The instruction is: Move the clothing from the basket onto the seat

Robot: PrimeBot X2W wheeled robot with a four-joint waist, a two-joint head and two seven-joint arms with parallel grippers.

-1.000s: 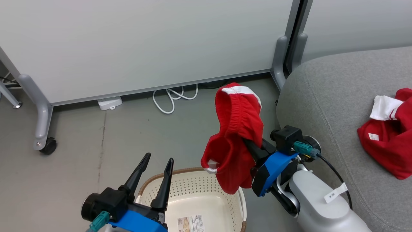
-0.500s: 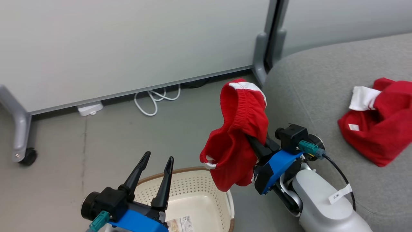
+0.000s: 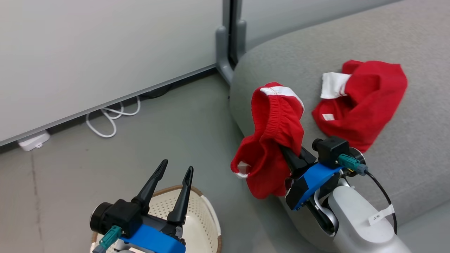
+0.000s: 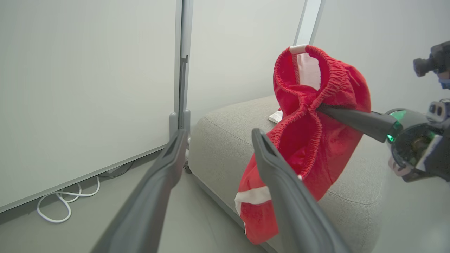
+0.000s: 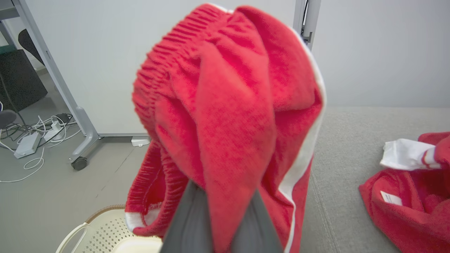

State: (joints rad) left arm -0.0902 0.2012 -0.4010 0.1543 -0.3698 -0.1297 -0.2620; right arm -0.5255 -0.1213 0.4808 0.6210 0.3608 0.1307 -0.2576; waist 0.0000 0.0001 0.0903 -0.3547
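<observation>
Right gripper [image 3: 290, 158]: fingers pressed together, pinching the red shorts [image 3: 277, 126] at the elastic waistband. The fingertips are buried in the fabric. The shorts hang clear in the air, bunched and folded over the fingers, with the white trim uppermost and a white-edged leg opening drooping on the lower side. In the head view they sit over the near corner of the grey seat [image 3: 404, 158], partly over the cushion edge and partly over the floor [image 3: 88, 168]. Whether the lowest fold touches the cushion cannot be told. The red shirt [image 3: 365, 105] lies crumpled on the seat top, white cuff turned up, near the shorts but apart from them. Left gripper [image 3: 177, 165]: fingers spread, nothing between them, held above the basket [image 3: 205, 218]. The basket stands on the floor at the lower edge of the head view, brown rim and perforated wall showing. A partition panel [image 3: 88, 52] stands behind, with a white cable [image 3: 109, 119] coiled at its foot.
</observation>
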